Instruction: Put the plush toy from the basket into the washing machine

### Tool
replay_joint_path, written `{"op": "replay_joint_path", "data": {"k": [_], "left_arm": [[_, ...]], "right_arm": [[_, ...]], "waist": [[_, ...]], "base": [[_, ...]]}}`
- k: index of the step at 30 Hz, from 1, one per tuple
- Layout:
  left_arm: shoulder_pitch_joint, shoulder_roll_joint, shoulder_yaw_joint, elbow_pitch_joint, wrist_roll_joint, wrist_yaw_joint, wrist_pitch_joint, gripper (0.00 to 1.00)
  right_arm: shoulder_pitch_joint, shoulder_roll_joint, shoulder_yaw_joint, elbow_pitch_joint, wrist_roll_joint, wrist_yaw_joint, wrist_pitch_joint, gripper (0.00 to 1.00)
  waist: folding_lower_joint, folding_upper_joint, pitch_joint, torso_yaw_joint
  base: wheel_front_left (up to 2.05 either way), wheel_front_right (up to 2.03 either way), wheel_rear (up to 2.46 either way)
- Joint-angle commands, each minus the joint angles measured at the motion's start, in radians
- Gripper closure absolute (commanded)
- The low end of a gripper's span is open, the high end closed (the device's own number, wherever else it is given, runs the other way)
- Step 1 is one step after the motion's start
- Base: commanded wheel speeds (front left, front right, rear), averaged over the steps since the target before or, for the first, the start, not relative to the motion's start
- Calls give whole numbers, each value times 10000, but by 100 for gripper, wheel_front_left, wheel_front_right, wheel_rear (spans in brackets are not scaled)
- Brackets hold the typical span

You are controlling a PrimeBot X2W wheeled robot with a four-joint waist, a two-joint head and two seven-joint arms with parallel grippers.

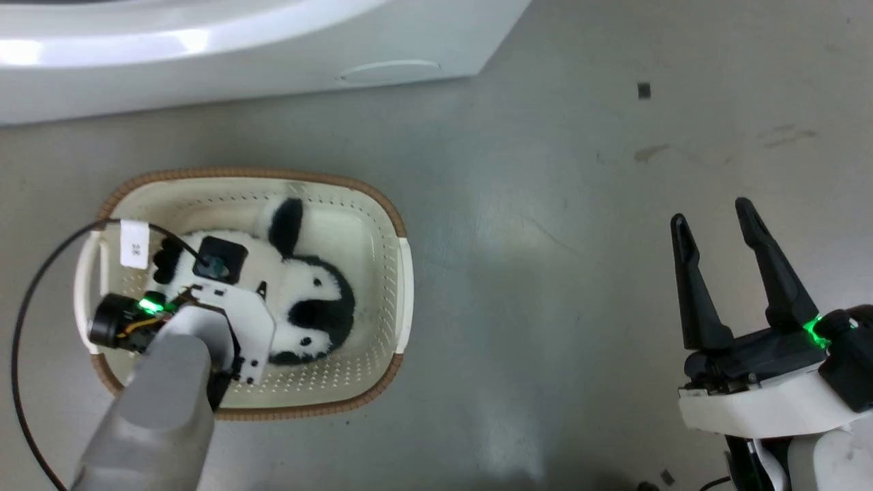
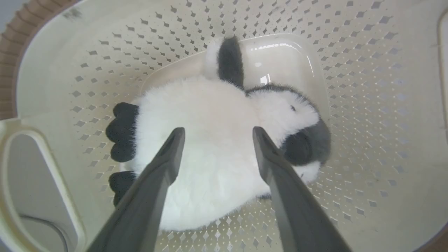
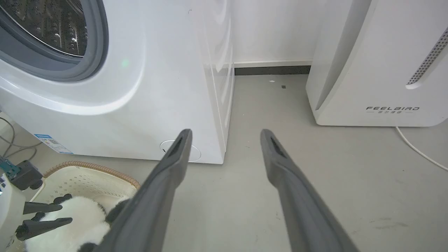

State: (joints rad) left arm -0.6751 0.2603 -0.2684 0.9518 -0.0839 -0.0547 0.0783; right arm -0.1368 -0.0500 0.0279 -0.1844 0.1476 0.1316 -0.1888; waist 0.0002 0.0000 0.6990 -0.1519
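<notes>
Head view: we are seeing the black-and-white panda plush toy [image 1: 310,300] lying in the cream perforated plastic basket [image 1: 399,273], with the right gripper [image 1: 709,211] spread well right of it. Left wrist view: the left gripper [image 2: 215,131] is hovering spread over the toy. Right wrist view: the white washing machine [image 3: 140,87] is standing behind the basket.

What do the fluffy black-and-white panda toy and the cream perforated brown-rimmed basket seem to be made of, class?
Fluffy black-and-white panda toy: soft matt plush, likely synthetic fur; fuzzy pile blurs its edges. Cream perforated basket: probably moulded plastic, slightly glossy; regular punched holes, glare on its floor. Its brown rim looks woven.
</notes>
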Motion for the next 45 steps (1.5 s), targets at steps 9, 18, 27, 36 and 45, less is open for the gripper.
{"op": "replay_joint_path", "data": {"k": [9, 18, 27, 36, 45], "left_arm": [[-1187, 552, -745, 1154, 252, 48, 284, 0], [-2123, 964, -1489, 2300, 343, 62, 809, 0], [-2784, 1089, -1904, 3378, -6, -91, 1349, 100], [-2508, 882, -1816, 3380, -366, -81, 890, 100], [-2071, 442, -1704, 3296, -776, -142, -447, 100]], "right_arm": [[-452, -2, 157, -294, 320, -8, -285, 0], [-642, -2, 518, -713, 503, -9, -514, 0], [-789, -2, 667, -1077, 593, -9, -730, 0], [-779, -2, 573, -963, 409, -9, -730, 0], [-682, -2, 383, -732, 119, -9, -730, 0]], "waist": [[-2, 0, 1062, -309], [-2, 0, 2077, -626], [-2, 0, 2852, -782], [-2, 0, 2281, -689], [-2, 0, 1022, -495]], "base": [[0, 0, 0], [0, 0, 0], [0, 0, 0], [0, 0, 0], [0, 0, 0]]}}
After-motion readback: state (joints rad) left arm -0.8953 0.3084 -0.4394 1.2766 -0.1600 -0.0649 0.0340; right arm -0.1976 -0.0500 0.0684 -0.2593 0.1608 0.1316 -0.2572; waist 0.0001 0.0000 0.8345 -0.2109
